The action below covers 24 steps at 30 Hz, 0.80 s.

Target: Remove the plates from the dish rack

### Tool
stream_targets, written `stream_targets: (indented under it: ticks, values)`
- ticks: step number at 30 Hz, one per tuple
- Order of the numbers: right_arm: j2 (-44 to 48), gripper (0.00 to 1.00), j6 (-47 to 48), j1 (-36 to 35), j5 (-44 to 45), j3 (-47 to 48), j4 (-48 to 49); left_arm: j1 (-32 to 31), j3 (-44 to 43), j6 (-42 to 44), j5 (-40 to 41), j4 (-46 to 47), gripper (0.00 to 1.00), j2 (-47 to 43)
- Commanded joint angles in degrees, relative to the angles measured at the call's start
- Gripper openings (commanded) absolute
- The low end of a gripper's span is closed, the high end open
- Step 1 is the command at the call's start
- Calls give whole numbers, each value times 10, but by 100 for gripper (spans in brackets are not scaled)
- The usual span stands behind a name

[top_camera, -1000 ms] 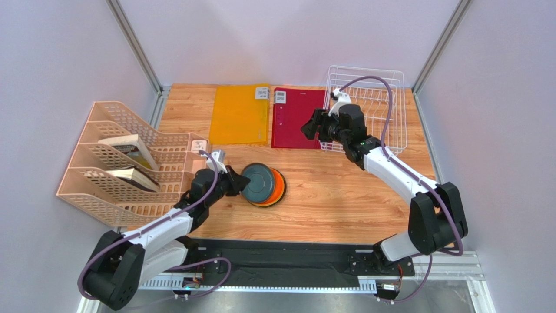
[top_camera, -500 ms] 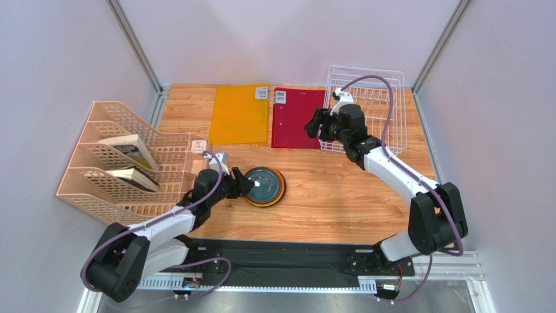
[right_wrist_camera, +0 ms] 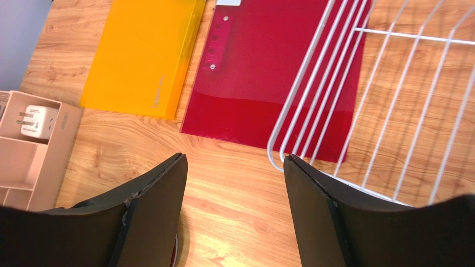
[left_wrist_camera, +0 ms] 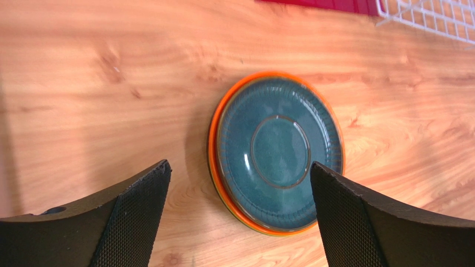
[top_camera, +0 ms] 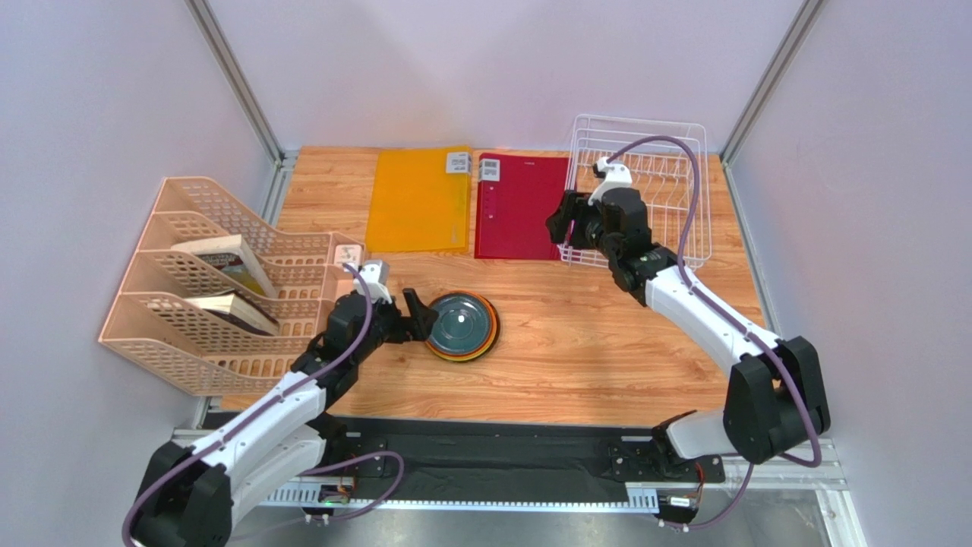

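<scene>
Left wrist, round ribbed teal plate (left_wrist_camera: 280, 153), orange plate (left_wrist_camera: 212, 146) beneath

Left end effector (top_camera: 419, 318) has let the grey-teal plate (left_wrist_camera: 279, 153) down flat and withdrawn.

wood table (top_camera: 593, 359) | plate stack (top_camera: 462, 325) | dish rack (top_camera: 656, 171) | orange folder (top_camera: 419, 201) | red folder (top_camera: 516, 207) | organiser (top_camera: 200, 291)

Grey-teal plate (top_camera: 459, 324) lies flat on top of an orange plate (top_camera: 494, 329), about mid-table. The left gripper (top_camera: 416, 316) is right at the stack's left edge, fingers spread, holding nothing. The right gripper (top_camera: 567, 220) hangs by the near-left corner of the white dish rack (top_camera: 639, 119) at the far right, over the red folder (top_camera: 513, 205). There's an orange folder (top_camera: 420, 201) just left of that, and a beige file organiser (top_camera: 200, 313) at the left edge.
</scene>
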State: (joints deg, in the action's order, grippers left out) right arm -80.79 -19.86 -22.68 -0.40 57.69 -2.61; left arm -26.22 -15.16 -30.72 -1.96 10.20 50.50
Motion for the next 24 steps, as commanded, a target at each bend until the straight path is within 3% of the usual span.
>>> stream_targets:
  ticks: [1,5,10,16,24]
  values:
    - [52,71,36,4,57,-31,56,1,-54,73,58,-79,99,-64]
    - [86,76,62,3,152,-68,95,1,-86,120,138,-97,100,-121]
    - [124,78,106,3,243,-94,121,1,-121,175,177,-98,100,-133]
    - [145,78,130,2,283,-102,127,1,-175,202,182,-86,100,-108]
    - [175,78,133,1,275,-114,131,1,-211,214,192,-72,100,-82]
